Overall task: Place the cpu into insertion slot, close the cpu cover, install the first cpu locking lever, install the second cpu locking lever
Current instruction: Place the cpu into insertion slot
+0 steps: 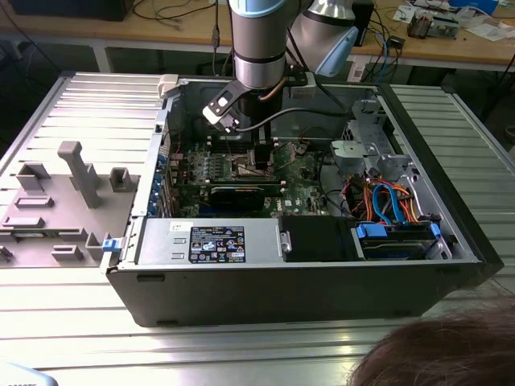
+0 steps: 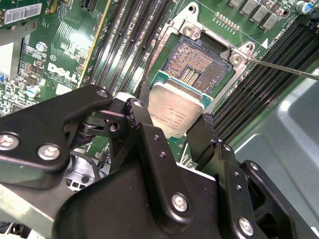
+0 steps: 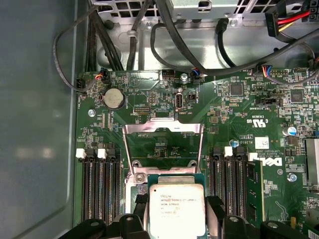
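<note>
— Well, in the exterior view our gripper (image 1: 261,153) reaches down into the open computer case (image 1: 282,297), which sits on a ribbed metal table (image 1: 241,354).

— And around it?

— A grey fixture tray (image 1: 48,241) lies well off towards the exterior view's left, a wooden bench (image 1: 161,32) stands behind the arm, and someone's hair (image 1: 442,354) shows at the near edge.

— In the second wrist view we see the fingers (image 2: 202,142) pinching the cpu (image 2: 174,112) by opposite edges, with the insertion slot (image 2: 199,67) just beyond the fingertips.

— Seated?

— No. It overlaps the slot's nearer edge.

— In the first wrist view the cpu cover (image 3: 163,128) stands raised beyond the gripper on the green circuit board (image 3: 234,109), with memory slots (image 3: 99,184) on either side.
</note>
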Robot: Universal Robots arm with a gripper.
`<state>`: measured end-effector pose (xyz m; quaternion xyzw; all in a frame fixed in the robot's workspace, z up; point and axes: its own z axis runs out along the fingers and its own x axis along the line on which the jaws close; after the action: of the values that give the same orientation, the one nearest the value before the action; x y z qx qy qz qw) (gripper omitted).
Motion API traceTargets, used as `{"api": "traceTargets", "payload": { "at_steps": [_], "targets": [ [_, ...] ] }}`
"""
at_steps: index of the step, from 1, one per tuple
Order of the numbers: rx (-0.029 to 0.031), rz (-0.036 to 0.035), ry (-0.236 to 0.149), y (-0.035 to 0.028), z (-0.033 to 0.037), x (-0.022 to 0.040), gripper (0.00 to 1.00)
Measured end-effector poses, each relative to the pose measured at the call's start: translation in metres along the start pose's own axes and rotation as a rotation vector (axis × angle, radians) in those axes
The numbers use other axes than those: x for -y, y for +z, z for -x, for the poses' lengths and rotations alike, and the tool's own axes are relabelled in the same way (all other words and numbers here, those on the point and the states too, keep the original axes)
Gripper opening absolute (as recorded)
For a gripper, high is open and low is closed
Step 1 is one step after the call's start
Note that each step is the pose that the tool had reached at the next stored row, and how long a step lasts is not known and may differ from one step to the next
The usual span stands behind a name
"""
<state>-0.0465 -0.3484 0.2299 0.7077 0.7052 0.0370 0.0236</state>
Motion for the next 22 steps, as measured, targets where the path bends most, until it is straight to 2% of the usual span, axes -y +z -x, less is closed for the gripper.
{"api": "traceTargets", "payload": {
  "at_steps": [22],
  "targets": [
    [0.0013, 0.0003, 0.015, 0.0, 0.0, 0.0, 0.55]
  ]
}}
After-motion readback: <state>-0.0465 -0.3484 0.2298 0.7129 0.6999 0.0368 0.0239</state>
